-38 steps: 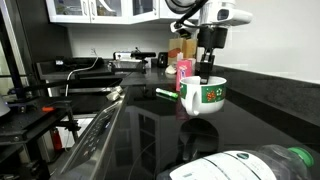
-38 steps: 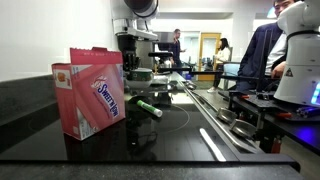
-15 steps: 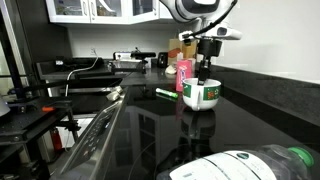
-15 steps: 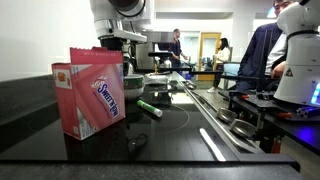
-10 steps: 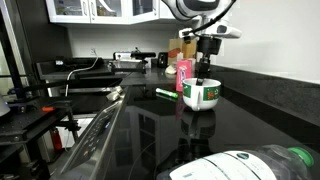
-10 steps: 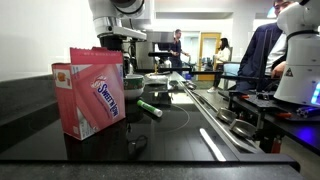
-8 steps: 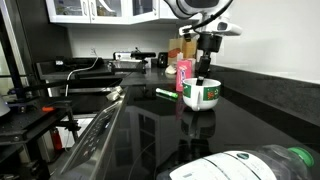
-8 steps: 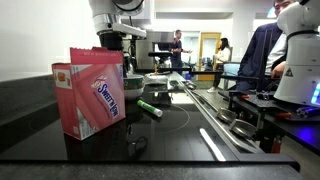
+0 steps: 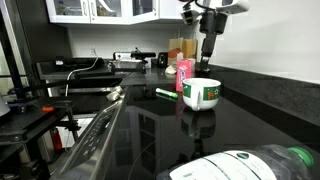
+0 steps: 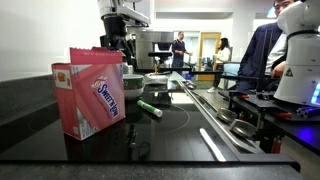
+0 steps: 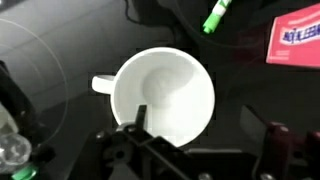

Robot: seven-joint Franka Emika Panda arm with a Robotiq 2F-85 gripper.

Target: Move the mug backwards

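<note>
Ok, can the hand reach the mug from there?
Probably yes: the hand hangs open above the mug, nothing between them; the pink box and green marker lie off to the side.

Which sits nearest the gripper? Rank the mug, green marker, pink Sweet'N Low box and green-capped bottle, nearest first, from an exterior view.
1. The mug, directly below the open gripper.
2. The pink Sweet'N Low box, just beyond the mug, and the green marker, on the counter beside it: too close to call.
3. The green-capped bottle, lying in the foreground, farthest.
</note>
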